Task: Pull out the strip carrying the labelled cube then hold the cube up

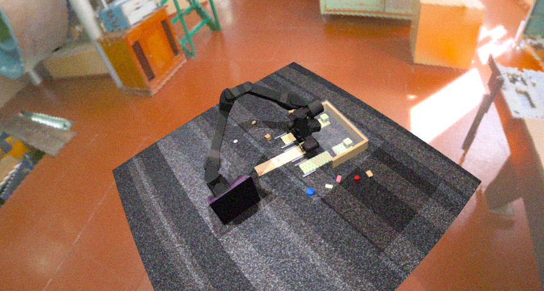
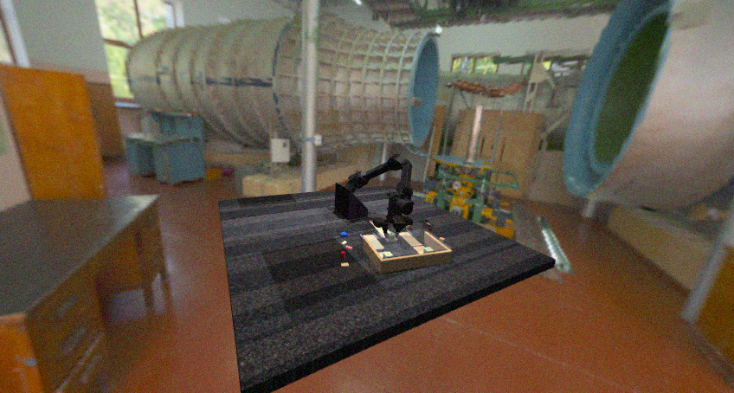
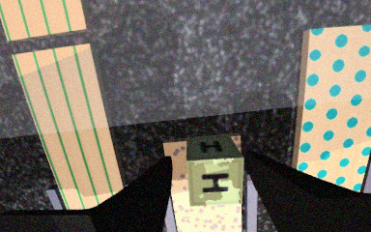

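The labelled cube [image 3: 215, 181], pale green with a black H, sits near the far end of the speckled strip [image 3: 209, 219] [image 1: 267, 167], which extends out of the box's open side. My gripper [image 3: 208, 159] [image 2: 391, 234] is open, its fingers on either side of the cube with a gap at each side. In the top view the arm hides the cube. The green-striped strip [image 3: 67, 116] has a gap across it. The teal-dotted strip [image 3: 334, 113] [image 1: 315, 163] is in two pieces with a gap in the top view.
The wooden box [image 1: 349, 154] [image 2: 415, 261] has walls beyond the gripper. Two other pale cubes stand inside, one [image 1: 324, 117] at the back and one [image 1: 347, 142] on the dotted piece. Thin lilac rails [image 3: 251, 208] flank the strips. A blue disc [image 1: 310, 191] and red cylinder [image 1: 356, 177] lie outside.
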`<state>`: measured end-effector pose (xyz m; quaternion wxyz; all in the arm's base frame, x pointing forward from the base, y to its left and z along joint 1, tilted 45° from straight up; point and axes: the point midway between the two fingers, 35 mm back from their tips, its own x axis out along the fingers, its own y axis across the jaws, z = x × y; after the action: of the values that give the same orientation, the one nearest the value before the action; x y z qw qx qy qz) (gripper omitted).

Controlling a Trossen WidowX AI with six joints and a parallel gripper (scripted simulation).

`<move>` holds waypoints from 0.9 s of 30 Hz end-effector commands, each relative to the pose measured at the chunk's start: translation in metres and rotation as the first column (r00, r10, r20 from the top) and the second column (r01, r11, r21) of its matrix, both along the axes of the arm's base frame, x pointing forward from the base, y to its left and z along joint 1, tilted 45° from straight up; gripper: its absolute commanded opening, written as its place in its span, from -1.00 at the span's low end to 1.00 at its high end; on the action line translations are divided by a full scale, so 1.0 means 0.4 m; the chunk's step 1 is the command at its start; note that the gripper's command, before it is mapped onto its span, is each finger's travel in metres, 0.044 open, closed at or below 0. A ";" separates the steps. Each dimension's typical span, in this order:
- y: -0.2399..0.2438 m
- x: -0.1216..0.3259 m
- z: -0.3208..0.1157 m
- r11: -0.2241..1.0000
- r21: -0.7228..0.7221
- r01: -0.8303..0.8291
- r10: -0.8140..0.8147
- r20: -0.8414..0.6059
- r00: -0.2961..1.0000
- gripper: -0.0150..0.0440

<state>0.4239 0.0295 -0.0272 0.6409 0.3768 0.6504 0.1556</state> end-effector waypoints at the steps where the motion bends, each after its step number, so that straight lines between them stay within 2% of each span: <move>1: 0.003 -0.004 -0.006 1.000 0.005 0.004 -0.004 -0.006 1.000 0.36; 5: 0.001 0.000 -0.001 1.000 0.000 0.000 0.000 -0.001 1.000 0.00; 12: 0.001 0.000 -0.001 1.000 0.000 0.000 0.000 -0.001 1.000 -0.16; 16: -0.003 -0.007 0.002 1.000 0.000 0.000 0.000 -0.001 1.000 -0.49; 27: -0.053 -0.122 0.048 1.000 0.001 0.003 -0.003 -0.007 1.000 -0.49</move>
<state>0.3902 0.0138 -0.0134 0.6395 0.3788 0.6507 0.1553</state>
